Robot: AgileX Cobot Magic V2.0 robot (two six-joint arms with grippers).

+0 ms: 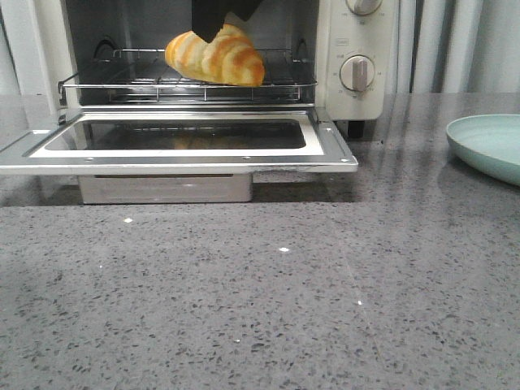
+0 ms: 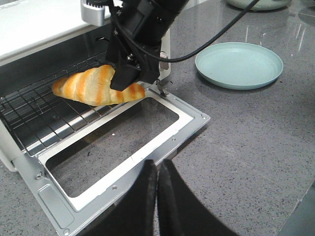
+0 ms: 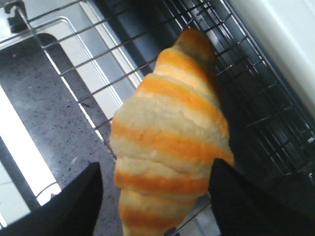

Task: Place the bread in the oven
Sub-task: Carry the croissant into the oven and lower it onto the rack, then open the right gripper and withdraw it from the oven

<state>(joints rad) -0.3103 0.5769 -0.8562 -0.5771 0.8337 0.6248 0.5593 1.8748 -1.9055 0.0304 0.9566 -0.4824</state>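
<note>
The golden-orange striped bread (image 1: 215, 57) lies on the wire rack (image 1: 122, 81) at the mouth of the cream-white oven (image 1: 357, 49), whose glass door (image 1: 325, 146) is folded down flat. My right gripper (image 3: 153, 169) is open around the bread (image 3: 170, 142). One finger stands clear of it and the other is close against it. The left wrist view shows that gripper (image 2: 130, 73) over the bread (image 2: 93, 86). My left gripper (image 2: 157, 164) is shut and empty, above the front edge of the door (image 2: 187, 123). It is out of the front view.
A pale mint-green plate (image 1: 491, 142) sits on the grey speckled counter to the right of the oven; it also shows in the left wrist view (image 2: 238, 64). The oven's two knobs (image 1: 356, 73) are on its right panel. A black cable (image 2: 211, 42) runs from the right arm.
</note>
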